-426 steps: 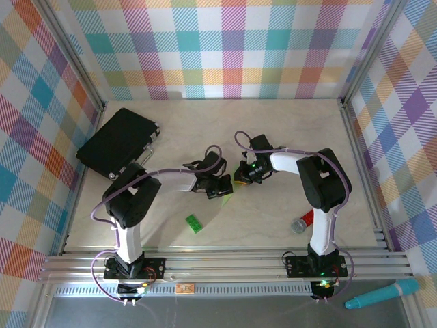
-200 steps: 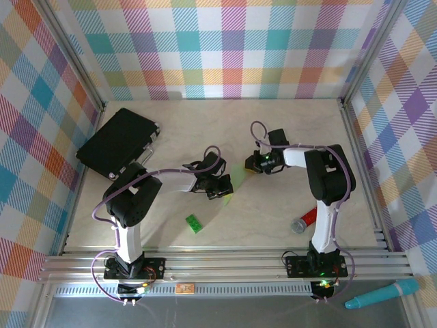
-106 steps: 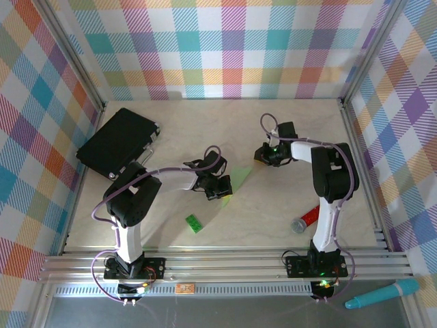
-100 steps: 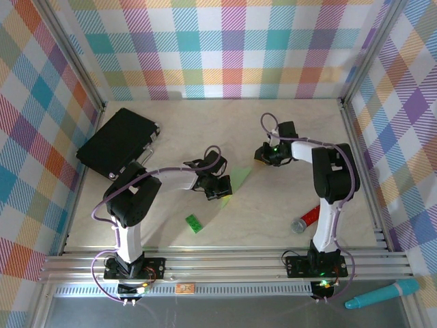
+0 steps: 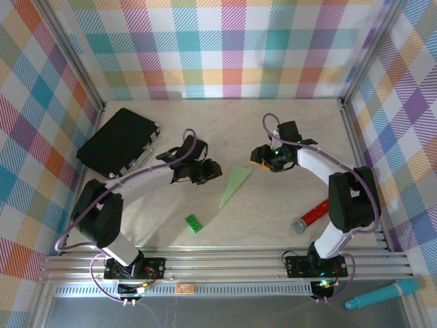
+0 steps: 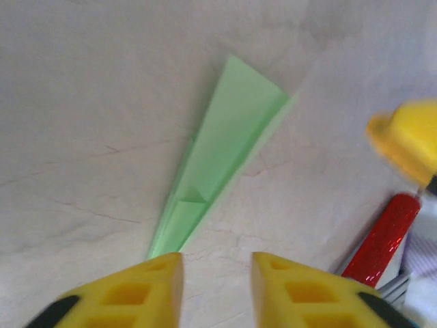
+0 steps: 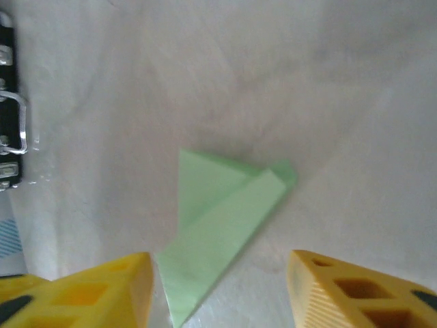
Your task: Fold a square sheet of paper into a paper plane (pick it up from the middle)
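Far left we note a black case [image 5: 117, 142], then a small green brick [image 5: 194, 223] on the table [image 5: 287, 123]. Left gripper [image 5: 210, 171]: fingers slightly apart, nothing between them, near the paper plane [image 5: 235, 184]. We see the plane lying flat, a narrow pale-green dart, free of both grippers. Right gripper [image 5: 257, 156]: fingers wide apart, empty, close to the plane's broad end.
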`<state>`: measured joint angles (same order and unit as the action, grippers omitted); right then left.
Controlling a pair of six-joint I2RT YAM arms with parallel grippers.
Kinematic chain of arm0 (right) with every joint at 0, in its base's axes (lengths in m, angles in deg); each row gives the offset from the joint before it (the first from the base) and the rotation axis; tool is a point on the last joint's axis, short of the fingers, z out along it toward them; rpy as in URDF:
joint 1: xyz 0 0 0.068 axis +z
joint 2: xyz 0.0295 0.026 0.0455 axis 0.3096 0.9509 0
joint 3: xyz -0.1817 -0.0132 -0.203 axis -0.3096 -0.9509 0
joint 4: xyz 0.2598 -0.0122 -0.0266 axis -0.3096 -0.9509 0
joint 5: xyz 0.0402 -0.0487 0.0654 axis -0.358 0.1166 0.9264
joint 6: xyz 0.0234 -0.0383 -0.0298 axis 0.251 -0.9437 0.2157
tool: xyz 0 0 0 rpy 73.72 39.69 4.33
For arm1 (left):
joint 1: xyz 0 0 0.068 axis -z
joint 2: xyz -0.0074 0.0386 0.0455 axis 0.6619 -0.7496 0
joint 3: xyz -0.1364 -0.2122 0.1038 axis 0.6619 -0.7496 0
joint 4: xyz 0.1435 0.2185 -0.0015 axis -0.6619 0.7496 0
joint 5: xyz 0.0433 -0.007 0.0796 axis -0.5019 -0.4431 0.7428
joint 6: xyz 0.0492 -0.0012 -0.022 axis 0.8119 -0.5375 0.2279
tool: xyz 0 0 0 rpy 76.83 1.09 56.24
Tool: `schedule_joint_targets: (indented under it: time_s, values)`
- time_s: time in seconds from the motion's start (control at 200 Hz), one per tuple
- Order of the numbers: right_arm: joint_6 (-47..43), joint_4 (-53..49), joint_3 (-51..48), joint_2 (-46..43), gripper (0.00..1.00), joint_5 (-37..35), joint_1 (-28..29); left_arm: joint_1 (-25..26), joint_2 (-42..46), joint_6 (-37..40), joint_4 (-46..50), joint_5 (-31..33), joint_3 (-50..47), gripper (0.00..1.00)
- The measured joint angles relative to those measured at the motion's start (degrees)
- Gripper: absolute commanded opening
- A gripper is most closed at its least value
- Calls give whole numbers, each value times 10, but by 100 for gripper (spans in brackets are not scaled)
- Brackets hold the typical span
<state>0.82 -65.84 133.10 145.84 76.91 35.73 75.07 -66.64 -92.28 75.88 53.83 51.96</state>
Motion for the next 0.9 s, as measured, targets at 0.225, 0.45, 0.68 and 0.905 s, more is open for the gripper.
schedule_joint_targets:
  time_s: [0.225, 0.45, 0.68, 0.905]
  values:
    - [59, -72, 2, -2, 66, -90, 114, -51, 51, 12, 17, 44, -78, 80]
    - [111, -114, 62, 60, 67, -157, 177, -64, 70, 28, 24, 65, -118, 95]
    - [129, -139, 132, 125, 65, -198, 196, -68, 78, 30, 9, 63, -140, 100]
    - [148, -167, 141, 136, 57, -222, 198, -69, 78, 30, 5, 58, -141, 100]
